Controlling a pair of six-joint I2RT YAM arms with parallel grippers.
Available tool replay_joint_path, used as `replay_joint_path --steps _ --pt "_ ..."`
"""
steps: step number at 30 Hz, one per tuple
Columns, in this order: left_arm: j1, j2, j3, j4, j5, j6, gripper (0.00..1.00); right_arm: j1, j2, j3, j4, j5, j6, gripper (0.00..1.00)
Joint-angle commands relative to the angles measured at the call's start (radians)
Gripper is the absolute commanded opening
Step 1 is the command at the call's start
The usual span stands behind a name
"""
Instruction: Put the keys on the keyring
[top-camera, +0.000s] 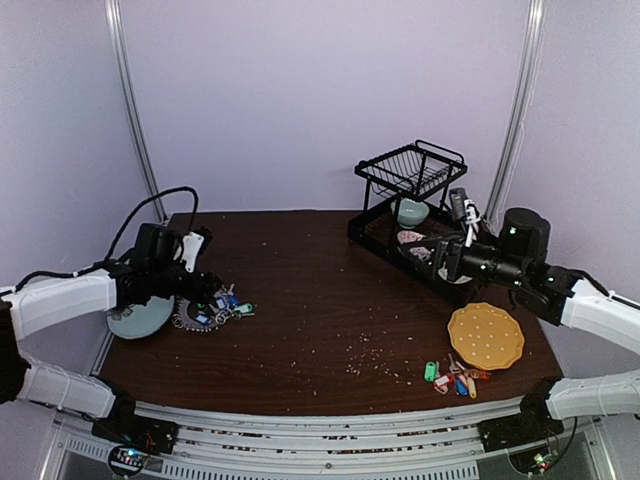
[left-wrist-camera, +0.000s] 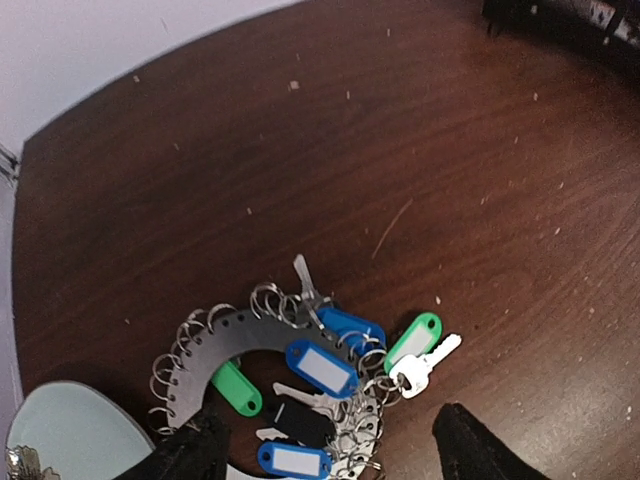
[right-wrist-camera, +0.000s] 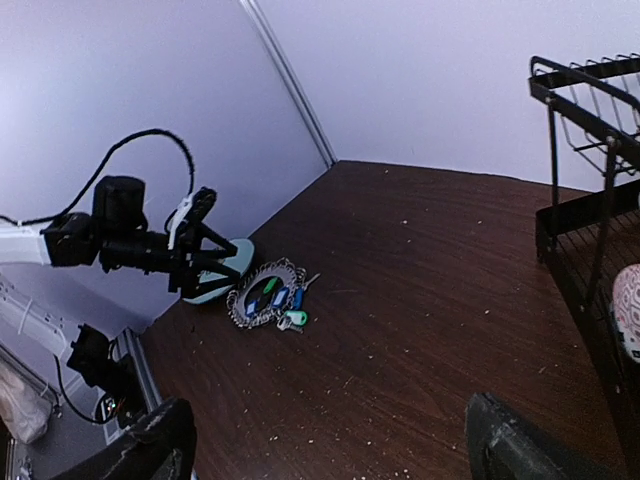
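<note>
L gripper (left-wrist-camera: 325, 455) hangs low over the keyring (left-wrist-camera: 240, 335), fingers spread wide and empty. R gripper (right-wrist-camera: 330, 450) is likewise spread and empty, up beside the dish rack (top-camera: 410, 200) at far R of the table (top-camera: 320, 270).

Qty: 1 keyring. Tags seen on it in L wrist view: 3 blue, 2 green, 1 black. 1 green-tagged key (left-wrist-camera: 420, 345) lies at the ring's R edge, silver blade outward; attached or loose, cannot tell. 1 loose bunch (top-camera: 455, 380) w/ green, red, blue and yellow tags sits near R, just beside 1 yellow plate (top-camera: 486, 336), well apart from the keyring. 1 pale blue dish (top-camera: 140, 320) sits just beside the keyring's L side, partly under L arm. Crumbs are scattered over the tabletop.

Keyring: flat grey perforated band, rim packed w/ small wire loops.
</note>
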Motion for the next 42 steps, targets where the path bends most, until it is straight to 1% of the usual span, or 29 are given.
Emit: replay_joint_path --steps 1,4,5,8,12,15,17,19,21,25,27,29,30,32,35,36,37,39,40,42 --pt "-0.012 0.153 0.088 -0.193 0.027 0.002 0.73 0.118 0.086 0.084 -0.112 0.114 -0.118 0.97" --pt "-0.012 0.248 0.135 -0.228 -0.009 -0.004 0.74 0.162 0.131 0.106 -0.118 0.147 -0.135 0.98" --pt "-0.011 0.279 0.153 -0.239 -0.013 0.0 0.74 0.173 0.143 0.107 -0.118 0.151 -0.14 1.0" --pt "-0.011 0.361 0.193 -0.265 -0.01 -0.004 0.73 0.203 0.168 0.109 -0.128 0.177 -0.155 1.0" --pt "-0.018 0.445 0.207 -0.27 0.114 -0.029 0.71 0.23 0.178 0.104 -0.156 0.205 -0.171 1.0" --pt "-0.051 0.495 0.211 -0.27 0.138 -0.033 0.68 0.241 0.167 0.099 -0.169 0.212 -0.173 1.0" --pt "-0.089 0.523 0.224 -0.278 0.145 -0.04 0.64 0.245 0.155 0.094 -0.178 0.222 -0.175 1.0" --pt "-0.154 0.54 0.255 -0.292 0.15 -0.048 0.62 0.249 0.143 0.09 -0.189 0.239 -0.175 1.0" --pt "-0.23 0.554 0.299 -0.295 0.153 -0.069 0.62 0.252 0.132 0.087 -0.194 0.245 -0.175 1.0" --pt "-0.364 0.596 0.399 -0.276 0.226 -0.127 0.62 0.258 0.116 0.084 -0.204 0.249 -0.173 1.0" --pt "-0.41 0.614 0.447 -0.257 0.267 -0.15 0.62 0.261 0.115 0.087 -0.224 0.265 -0.166 1.0" --pt "-0.433 0.612 0.483 -0.243 0.305 -0.165 0.62 0.261 0.119 0.092 -0.249 0.27 -0.159 1.0" --pt "-0.435 0.601 0.495 -0.236 0.319 -0.17 0.63 0.261 0.123 0.095 -0.263 0.269 -0.156 1.0" --pt "-0.434 0.559 0.515 -0.232 0.305 -0.161 0.63 0.264 0.131 0.096 -0.28 0.267 -0.151 1.0" --pt "-0.411 0.481 0.519 -0.245 0.224 -0.137 0.65 0.269 0.143 0.097 -0.289 0.256 -0.148 1.0" --pt "-0.387 0.457 0.504 -0.246 0.183 -0.141 0.66 0.273 0.149 0.095 -0.285 0.252 -0.15 1.0" --pt "-0.34 0.439 0.484 -0.248 0.131 -0.157 0.66 0.274 0.157 0.094 -0.276 0.249 -0.15 1.0" --pt "-0.259 0.401 0.428 -0.247 0.102 -0.217 0.64 0.275 0.193 0.098 -0.241 0.266 -0.142 0.99" --pt "-0.232 0.379 0.396 -0.237 0.081 -0.243 0.62 0.276 0.218 0.106 -0.217 0.275 -0.128 0.98" --pt "-0.22 0.307 0.305 -0.212 0.003 -0.28 0.6 0.279 0.307 0.146 -0.17 0.268 -0.099 0.95"
